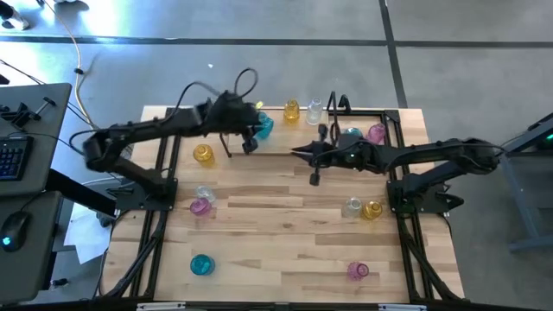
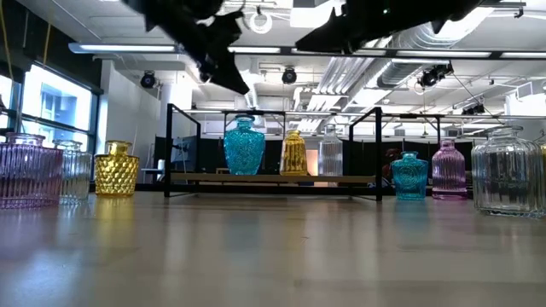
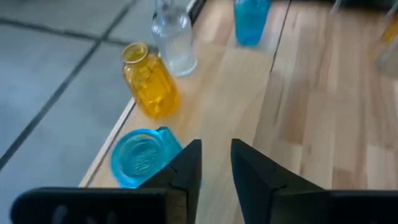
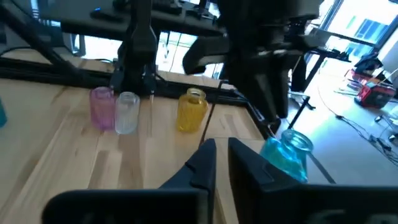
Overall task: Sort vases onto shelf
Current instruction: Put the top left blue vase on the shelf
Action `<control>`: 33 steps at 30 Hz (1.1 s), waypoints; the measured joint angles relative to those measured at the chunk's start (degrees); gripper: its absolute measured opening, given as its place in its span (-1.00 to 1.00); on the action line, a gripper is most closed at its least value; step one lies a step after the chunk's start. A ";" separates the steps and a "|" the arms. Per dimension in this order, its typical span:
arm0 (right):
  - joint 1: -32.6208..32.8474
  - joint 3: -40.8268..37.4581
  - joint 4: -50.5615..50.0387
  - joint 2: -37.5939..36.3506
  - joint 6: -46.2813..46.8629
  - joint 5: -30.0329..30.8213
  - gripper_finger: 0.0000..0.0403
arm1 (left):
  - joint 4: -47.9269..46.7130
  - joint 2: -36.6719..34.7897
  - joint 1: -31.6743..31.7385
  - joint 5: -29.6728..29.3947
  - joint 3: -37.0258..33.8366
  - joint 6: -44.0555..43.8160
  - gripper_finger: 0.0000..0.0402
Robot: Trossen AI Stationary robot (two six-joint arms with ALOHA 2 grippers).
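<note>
My left gripper (image 3: 214, 163), slightly parted and empty, hovers beside a teal vase (image 3: 142, 157); a yellow vase (image 3: 150, 80) stands beyond it.

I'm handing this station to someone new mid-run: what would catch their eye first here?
Probably the two dark arms meeting over the far edge of the table, the left claw above the teal vase and the right claw close by. Next, the shelf along that far edge, holding that teal vase, a yellow vase and a clear vase in a row.
</note>
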 joint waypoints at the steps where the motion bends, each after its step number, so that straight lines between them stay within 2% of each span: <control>1: -0.35 0.16 1.70 1.37 0.67 0.12 -0.80 | 4.55 -1.61 0.00 0.66 -3.75 -0.49 -0.69; 7: -3.99 9.25 -3.05 10.18 7.17 3.39 -0.38 | 33.03 -8.96 1.21 1.57 -21.89 -4.96 -0.85; 11: -6.84 17.36 -9.25 17.15 10.11 3.39 -0.06 | 46.51 -12.04 2.14 1.53 -30.40 -7.43 -0.93; 14: -9.03 24.98 -15.60 22.14 13.11 3.38 0.15 | 53.30 -14.29 3.23 1.44 -34.93 -7.71 -0.98; 18: -11.00 34.91 -24.18 28.62 14.43 3.62 0.33 | 57.40 -17.21 4.75 1.22 -38.92 -8.46 -1.00; 23: -11.21 44.46 -30.58 34.99 14.67 3.37 0.39 | 57.40 -20.63 6.44 1.24 -42.05 -8.59 -1.00; 26: -11.20 48.00 -32.17 37.80 14.67 4.48 0.40 | 57.53 -22.33 7.40 1.29 -42.87 -9.77 -1.00; 30: -11.48 50.03 -32.18 39.55 14.50 9.49 0.40 | 56.75 -23.05 7.91 1.27 -42.97 -9.97 -1.00; 33: -12.25 50.07 -32.34 40.00 14.71 9.69 0.40 | 56.29 -23.02 7.98 1.36 -42.97 -9.96 -1.00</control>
